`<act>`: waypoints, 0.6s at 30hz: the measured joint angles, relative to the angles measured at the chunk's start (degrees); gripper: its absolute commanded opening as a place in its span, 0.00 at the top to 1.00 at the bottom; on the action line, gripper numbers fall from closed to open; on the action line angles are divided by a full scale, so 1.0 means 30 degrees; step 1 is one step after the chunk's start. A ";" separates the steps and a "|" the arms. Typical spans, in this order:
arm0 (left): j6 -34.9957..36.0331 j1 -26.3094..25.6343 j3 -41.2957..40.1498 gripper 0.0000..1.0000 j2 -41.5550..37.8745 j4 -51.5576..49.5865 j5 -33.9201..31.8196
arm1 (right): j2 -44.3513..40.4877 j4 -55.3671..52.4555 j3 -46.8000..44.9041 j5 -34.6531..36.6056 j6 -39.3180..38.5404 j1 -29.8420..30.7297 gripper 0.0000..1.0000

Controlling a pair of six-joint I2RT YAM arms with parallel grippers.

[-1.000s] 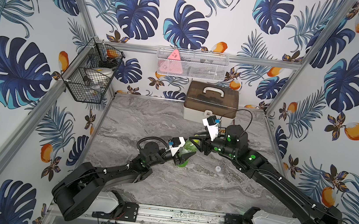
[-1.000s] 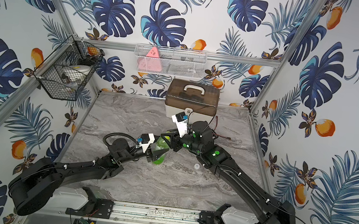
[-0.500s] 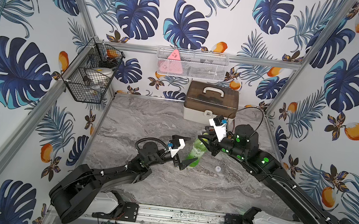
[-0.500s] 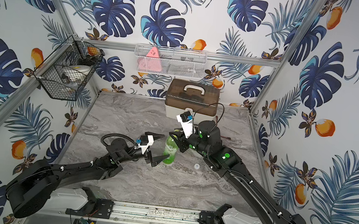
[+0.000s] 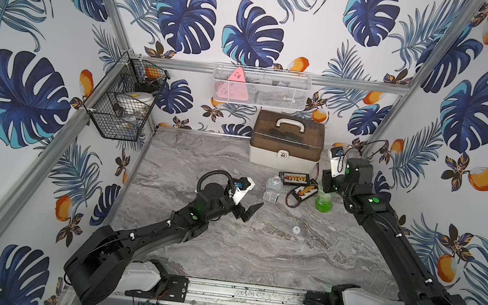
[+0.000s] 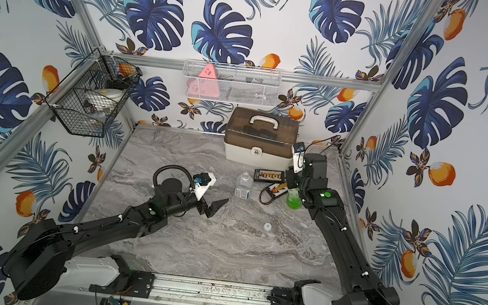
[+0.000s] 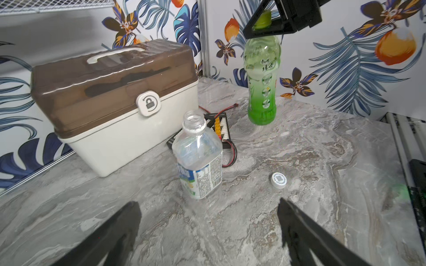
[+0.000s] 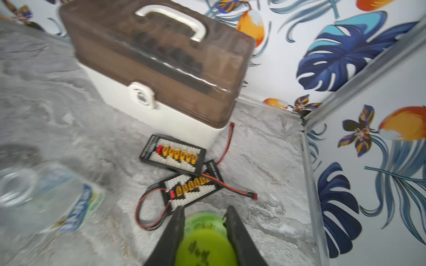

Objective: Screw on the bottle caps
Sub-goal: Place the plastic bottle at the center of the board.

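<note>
Marble tabletop (image 5: pixel 256 254): left gripper (image 5: pixel 251 213), now spread empty, has released the green bottle (image 5: pixel 324 200); right gripper (image 8: pixel 205 210) clamps its yellow-green cap (image 8: pixel 205 248). Clear bottle (image 5: pixel 272 189) and whitish cap (image 5: pixel 296 229) come next.

Bright, even light and soft shadows; right wrist view smeared, clear bottle (image 8: pixel 46 195) blurred, edges bowed.
</note>
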 measured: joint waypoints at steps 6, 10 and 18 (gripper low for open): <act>-0.0117 0.0342 -0.0007 0.01 0.0474 -0.0226 -0.0933 | 0.2463 0.2586 0.0087 -0.0488 0.0466 -0.2091 0.81; -0.0117 0.0372 -0.0036 0.01 0.0641 -0.0124 -0.0984 | 0.3053 0.4350 -0.0393 -0.1049 0.1545 -0.3213 0.81; -0.0102 0.0386 -0.0044 0.01 0.0889 0.0138 -0.0969 | 0.2237 0.7125 -0.3534 -0.3242 0.2441 -0.3432 0.82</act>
